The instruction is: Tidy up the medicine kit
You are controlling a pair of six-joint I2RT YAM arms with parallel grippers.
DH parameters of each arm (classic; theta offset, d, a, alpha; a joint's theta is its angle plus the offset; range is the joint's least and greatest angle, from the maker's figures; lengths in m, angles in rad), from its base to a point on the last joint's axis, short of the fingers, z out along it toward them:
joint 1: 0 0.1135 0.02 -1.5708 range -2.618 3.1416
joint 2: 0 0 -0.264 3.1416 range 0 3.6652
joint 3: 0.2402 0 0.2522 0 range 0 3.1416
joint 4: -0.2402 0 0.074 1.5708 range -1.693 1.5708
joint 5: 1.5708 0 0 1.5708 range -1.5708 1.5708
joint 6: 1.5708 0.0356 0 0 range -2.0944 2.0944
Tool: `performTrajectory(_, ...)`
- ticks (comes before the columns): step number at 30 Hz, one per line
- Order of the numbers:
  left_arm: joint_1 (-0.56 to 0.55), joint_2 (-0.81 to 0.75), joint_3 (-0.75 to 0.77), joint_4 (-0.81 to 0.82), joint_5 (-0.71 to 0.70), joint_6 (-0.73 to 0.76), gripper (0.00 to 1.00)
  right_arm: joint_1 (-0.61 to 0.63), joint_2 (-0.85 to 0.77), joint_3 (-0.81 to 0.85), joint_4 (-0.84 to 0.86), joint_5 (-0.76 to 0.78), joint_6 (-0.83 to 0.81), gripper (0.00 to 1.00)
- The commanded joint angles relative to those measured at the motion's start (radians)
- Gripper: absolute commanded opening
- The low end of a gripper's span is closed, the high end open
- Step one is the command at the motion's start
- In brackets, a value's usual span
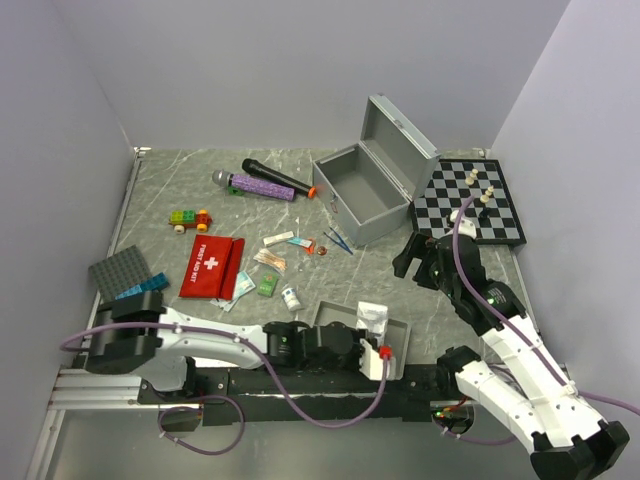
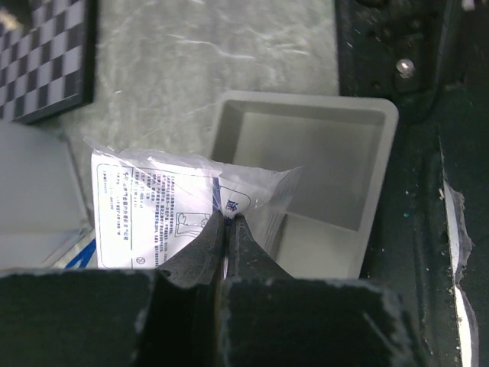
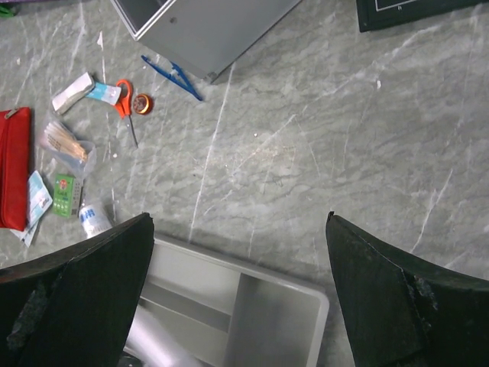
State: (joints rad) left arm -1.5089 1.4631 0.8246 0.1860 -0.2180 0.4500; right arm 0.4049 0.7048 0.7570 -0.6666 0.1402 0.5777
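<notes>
The silver-grey metal case [image 1: 365, 190] stands open at the back, its lid up. The grey divided tray [image 1: 400, 338] lies near the front edge; it also shows in the left wrist view [image 2: 306, 191] and the right wrist view [image 3: 263, 306]. My left gripper [image 1: 373, 340] [image 2: 226, 218] is shut on a clear plastic packet with a white printed label [image 2: 153, 206], held over the tray's right half. My right gripper [image 1: 418, 262] [image 3: 238, 229] is open and empty, above bare table just beyond the tray. The red white-cross pouch [image 1: 212, 265] and small packets [image 1: 270, 262] lie left of centre.
A chessboard [image 1: 470, 200] with pieces lies at the back right. A microphone [image 1: 272, 175], a purple cylinder [image 1: 262, 187], toy blocks [image 1: 190, 218] and a dark studded plate [image 1: 118, 270] are on the left. Blue tweezers [image 3: 174, 76] and orange scissors [image 3: 126, 103] lie before the case.
</notes>
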Motion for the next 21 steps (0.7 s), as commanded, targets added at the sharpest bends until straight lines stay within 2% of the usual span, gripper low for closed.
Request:
performTrajectory(1, -0.01, 0.091, 0.054, 0.075, 0.088, 0.099, 0.01, -0.006, -0.03, -0.013, -0.016, 0.009, 0.016, 1.0)
performTrajectory(6, -0.024, 0.169, 0.099, 0.118, 0.135, 0.142, 0.01, -0.008, -0.024, -0.022, -0.014, 0.002, 0.014, 1.0)
performTrajectory(13, -0.03, 0.272, 0.18, 0.095, 0.169, 0.191, 0.01, -0.008, -0.034, -0.036, -0.014, -0.001, 0.024, 1.0)
performTrajectory(21, -0.031, 0.319, 0.191, 0.06, 0.141, 0.127, 0.01, -0.009, -0.05, -0.044, -0.018, 0.009, 0.016, 1.0)
